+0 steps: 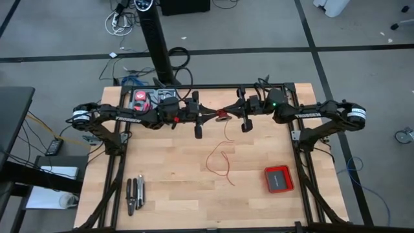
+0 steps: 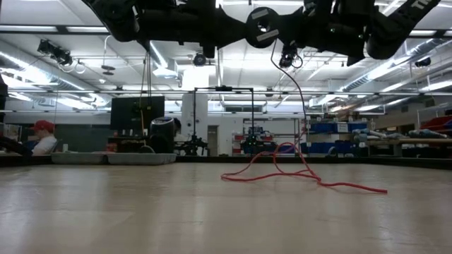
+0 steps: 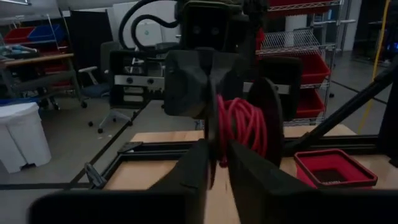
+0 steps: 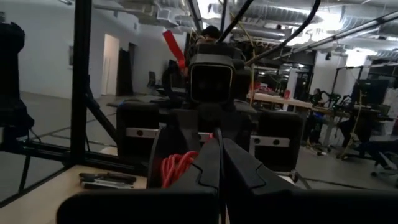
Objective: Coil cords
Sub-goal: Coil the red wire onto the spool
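The cord is a thin red wire, partly wound as a small red coil (image 3: 242,127) on a black spool held high over the table's middle (image 1: 223,117). Its free length hangs down (image 2: 302,106) and lies in loose loops on the tabletop (image 1: 220,162). My left gripper (image 3: 217,171) comes level from the left and my right gripper (image 4: 219,163) from the right. They meet tip to tip at the spool, both closed there. The coil (image 4: 176,168) shows beside my right fingers. My left gripper pinches the spool's thin black flange (image 3: 211,140) between its two fingers, coming level from the table's left. The spool is lifted clear with the coil beside the fingers. My right gripper is shut at the same rim (image 4: 219,140), level from the right; flange or wire, I cannot tell.
A flat red square box (image 1: 279,178) lies near the table's right front. Hand tools (image 1: 134,194) lie at the left front, and a cluttered bundle of parts (image 1: 152,98) sits at the far left. Black frame rails (image 1: 301,149) run along both sides.
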Controlling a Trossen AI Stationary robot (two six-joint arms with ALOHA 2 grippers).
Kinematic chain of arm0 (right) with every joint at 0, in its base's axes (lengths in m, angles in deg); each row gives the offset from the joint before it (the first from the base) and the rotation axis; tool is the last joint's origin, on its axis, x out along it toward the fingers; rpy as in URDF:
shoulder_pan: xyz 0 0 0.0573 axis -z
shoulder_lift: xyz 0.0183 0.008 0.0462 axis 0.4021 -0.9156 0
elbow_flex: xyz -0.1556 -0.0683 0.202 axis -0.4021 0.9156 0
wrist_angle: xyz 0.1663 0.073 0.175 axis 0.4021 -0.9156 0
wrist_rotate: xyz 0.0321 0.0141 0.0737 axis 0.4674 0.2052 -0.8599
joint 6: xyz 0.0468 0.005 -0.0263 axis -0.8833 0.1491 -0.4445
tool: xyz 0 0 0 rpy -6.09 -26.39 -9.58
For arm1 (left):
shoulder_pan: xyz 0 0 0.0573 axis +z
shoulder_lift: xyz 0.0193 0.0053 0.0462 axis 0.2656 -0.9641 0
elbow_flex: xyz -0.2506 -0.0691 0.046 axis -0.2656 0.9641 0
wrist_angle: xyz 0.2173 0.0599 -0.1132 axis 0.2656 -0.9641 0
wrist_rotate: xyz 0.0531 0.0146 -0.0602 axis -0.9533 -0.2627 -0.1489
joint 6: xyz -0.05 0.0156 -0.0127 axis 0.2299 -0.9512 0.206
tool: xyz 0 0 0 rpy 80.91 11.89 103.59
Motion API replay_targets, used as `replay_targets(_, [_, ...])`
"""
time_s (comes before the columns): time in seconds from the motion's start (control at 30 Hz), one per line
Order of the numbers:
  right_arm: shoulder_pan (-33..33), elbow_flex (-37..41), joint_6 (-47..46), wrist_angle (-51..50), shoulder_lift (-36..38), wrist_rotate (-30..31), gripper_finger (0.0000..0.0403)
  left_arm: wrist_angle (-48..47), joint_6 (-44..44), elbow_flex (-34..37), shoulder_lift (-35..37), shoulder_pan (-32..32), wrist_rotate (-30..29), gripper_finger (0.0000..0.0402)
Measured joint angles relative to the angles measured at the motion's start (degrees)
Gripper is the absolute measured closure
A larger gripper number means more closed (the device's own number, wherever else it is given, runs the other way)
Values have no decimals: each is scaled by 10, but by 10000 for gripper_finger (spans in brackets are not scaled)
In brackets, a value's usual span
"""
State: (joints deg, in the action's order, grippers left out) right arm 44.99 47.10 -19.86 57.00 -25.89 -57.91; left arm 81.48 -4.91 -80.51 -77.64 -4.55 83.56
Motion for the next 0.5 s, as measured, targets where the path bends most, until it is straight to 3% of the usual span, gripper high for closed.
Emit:
replay_targets(0.13, [-1,0,-2,-4,0,-21,388,-3,-15,0,0,0,5,393])
replay_targets(0.33, [6,0,-18,-17,5,-23,358,-10,-23,0,0,0,5,399])
replay_targets(0.5, [39,0,-25,-78,66,-30,332,-12,-18,0,0,0,3,400])
